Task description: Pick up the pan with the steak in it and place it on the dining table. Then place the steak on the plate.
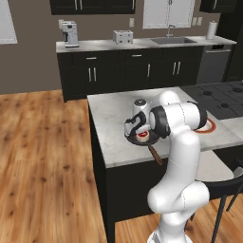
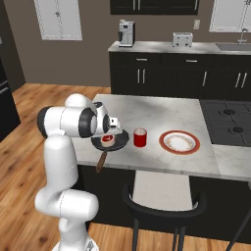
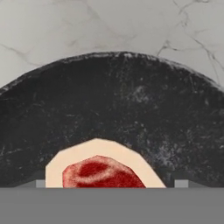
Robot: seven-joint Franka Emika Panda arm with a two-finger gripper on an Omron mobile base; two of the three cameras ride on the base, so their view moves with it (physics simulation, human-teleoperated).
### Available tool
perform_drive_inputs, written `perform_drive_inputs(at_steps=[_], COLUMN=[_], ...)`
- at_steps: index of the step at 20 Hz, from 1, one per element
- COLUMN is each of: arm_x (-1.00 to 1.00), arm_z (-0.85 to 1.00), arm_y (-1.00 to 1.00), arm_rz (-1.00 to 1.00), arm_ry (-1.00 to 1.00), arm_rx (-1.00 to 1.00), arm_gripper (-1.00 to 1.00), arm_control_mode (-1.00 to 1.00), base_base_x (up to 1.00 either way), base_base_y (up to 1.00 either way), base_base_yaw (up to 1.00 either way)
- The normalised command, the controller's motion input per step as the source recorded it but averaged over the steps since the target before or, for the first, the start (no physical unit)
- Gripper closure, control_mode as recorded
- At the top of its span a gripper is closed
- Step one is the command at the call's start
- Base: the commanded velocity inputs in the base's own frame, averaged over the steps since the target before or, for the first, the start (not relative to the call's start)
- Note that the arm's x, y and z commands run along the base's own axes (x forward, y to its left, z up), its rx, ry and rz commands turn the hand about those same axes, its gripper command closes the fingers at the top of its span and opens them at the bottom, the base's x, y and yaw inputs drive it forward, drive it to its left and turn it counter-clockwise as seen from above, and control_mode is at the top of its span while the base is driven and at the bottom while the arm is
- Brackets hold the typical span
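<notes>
pan (image 2: 112, 140) (steak (image 3: 103, 171) inside) on dining table (image 2: 162, 115)

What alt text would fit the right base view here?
The white arm's gripper reaches down over the steak in the black pan on the marble dining table. A red cup and the red-rimmed plate sit to its right.

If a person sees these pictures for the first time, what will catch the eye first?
First, the white arm bent low over the dining table, its gripper down in the black pan over the red steak. Next, the red cup right of the pan, then the red-rimmed plate beyond it.
</notes>
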Motion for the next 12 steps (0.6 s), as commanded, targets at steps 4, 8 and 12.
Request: perform_drive_inputs(at_steps=[4,8,12], arm_x=[0.0,0.0,0.0], arm_z=[0.34,0.66,0.63], arm_y=[0.0,-0.02,-0.18], arm_rz=[0.0,-0.01,-0.02], arm_ry=[0.0,0.0,0.02], arm_rx=[0.03,0.03,0.01], arm_gripper=[1.0,1.0,1.0], arm_control_mode=[-1.0,-1.0,-1.0], base_base_x=[0.0,0.0,0.0], base_base_y=[0.0,0.0,0.0], base_base_yaw=[0.0,0.0,0.0])
